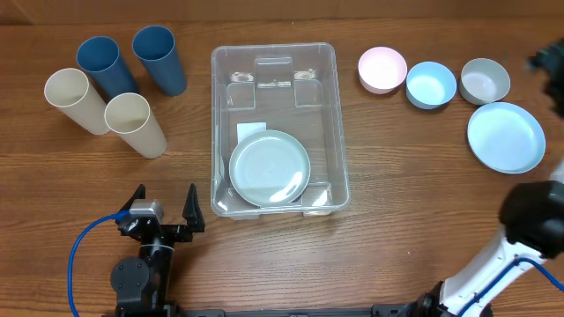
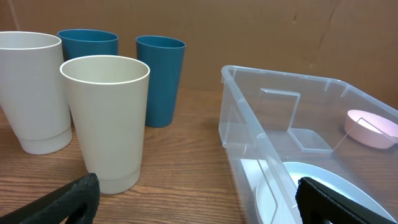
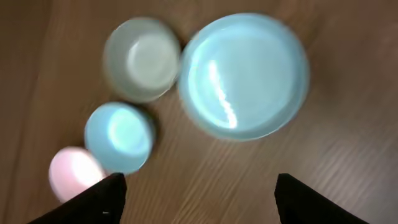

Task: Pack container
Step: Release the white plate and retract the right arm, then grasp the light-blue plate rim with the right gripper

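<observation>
container (image 1: 273,110) of clear plastic holds a round glossy plate (image 1: 270,167); left pincer (image 1: 166,190) and right pincer (image 3: 199,180) spread.

On the counter (image 1: 397,176), the left hand (image 1: 166,195) has the nearest cup (image 2: 106,118) just ahead of its left finger. A second cup (image 2: 31,87) stands just left of that one, and two rear cups (image 2: 160,78) stand side by side behind them. The container (image 2: 249,124) lies ahead of this hand's right finger, apart from the cups. An inner plate (image 1: 270,167) lies flat on its bottom, at the end nearer the hand. The right hand (image 3: 200,199) hangs above a loose plate (image 3: 242,74), which lies ahead between its fingers. Three bowls (image 3: 142,59) lie close together in a line left of that plate, running back toward the left finger.
</observation>
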You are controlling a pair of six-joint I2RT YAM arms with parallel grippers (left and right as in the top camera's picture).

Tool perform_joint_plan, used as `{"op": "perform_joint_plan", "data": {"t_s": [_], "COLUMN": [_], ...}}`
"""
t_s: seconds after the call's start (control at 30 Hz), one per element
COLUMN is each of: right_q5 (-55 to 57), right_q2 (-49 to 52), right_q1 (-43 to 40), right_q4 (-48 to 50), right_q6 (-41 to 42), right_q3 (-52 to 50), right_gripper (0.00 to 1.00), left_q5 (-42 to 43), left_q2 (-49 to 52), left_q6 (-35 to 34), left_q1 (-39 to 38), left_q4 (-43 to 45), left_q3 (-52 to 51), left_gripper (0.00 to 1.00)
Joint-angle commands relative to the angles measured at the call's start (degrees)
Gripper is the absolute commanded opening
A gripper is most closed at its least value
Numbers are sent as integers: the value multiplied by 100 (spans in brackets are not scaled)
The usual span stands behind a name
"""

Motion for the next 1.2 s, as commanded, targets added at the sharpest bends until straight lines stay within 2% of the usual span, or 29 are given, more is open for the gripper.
{"op": "perform_joint_plan", "data": {"t_s": [0.0,0.17,0.27,0.53,0.73,1.0,1.13,1.17], "right_q5": [7,-15,-15,-35,-11,33,31,33], "right_q2": [-68,-68,-68,-66,-61,-52,-48,-46], "right_q1": [-560,-1255,-1403,-1231,-1062,-1062,-1062,-1062], "right_q4": [238,1165,1779,2933,3405,3788,3989,4030], "right_q6": [168,162,-151,-179,-175,-170,-168,-168], "right_q3": [-706,-2455,-3202,-4269,-4636,-5104,-5289,-5335], "right_gripper": [79,78,76,74,53,52,35,26], "left_q5": [0,0,0,0,0,0,0,0], "left_q2": [-55,-55,-55,-55,-55,-55,-55,-55], "left_q6": [68,68,68,68,68,68,68,68], "left_q1": [37,37,37,37,37,37,37,37], "left_q4": [-17,-17,-17,-17,-17,-17,-17,-17], "left_q3": [-20,-20,-20,-20,-20,-20,-20,-20], "left_gripper": [100,100,100,100,100,100,100,100]}}
